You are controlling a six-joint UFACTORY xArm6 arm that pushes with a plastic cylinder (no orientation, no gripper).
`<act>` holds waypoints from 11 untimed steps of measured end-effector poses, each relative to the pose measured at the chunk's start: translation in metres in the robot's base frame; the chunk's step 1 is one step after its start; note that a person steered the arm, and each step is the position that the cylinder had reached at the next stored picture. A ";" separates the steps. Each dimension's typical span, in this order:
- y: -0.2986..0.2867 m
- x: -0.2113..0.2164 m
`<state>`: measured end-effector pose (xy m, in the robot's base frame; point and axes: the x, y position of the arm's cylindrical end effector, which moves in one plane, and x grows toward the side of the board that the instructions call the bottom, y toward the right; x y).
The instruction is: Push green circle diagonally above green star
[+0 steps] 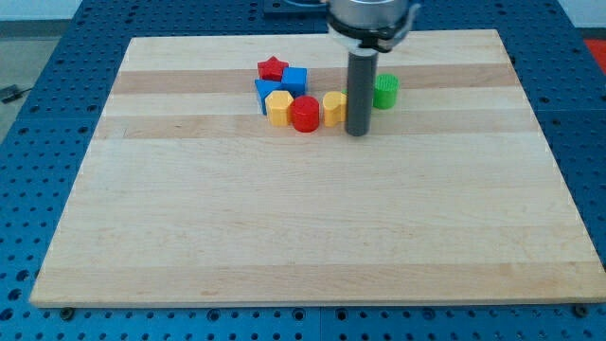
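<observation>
My tip (357, 133) rests on the wooden board (303, 218) in its upper middle. A green block (386, 91), which looks round, sits just right of the rod and slightly above the tip. I cannot see a green star; the rod may hide it. A yellow block (333, 107) sits right beside the rod on its left; I cannot tell whether they touch.
Left of the rod lies a tight cluster: a red circle (304, 114), a yellow hexagon (278, 107), a blue cube (295, 80), another blue block (264, 91) and a red star (273, 68). The board's top edge is close behind them.
</observation>
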<state>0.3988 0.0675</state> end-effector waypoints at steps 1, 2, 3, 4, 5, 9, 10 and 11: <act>0.032 -0.003; 0.057 -0.028; 0.058 -0.047; 0.058 -0.061; 0.058 -0.074; 0.077 -0.067; 0.067 -0.060; 0.054 -0.059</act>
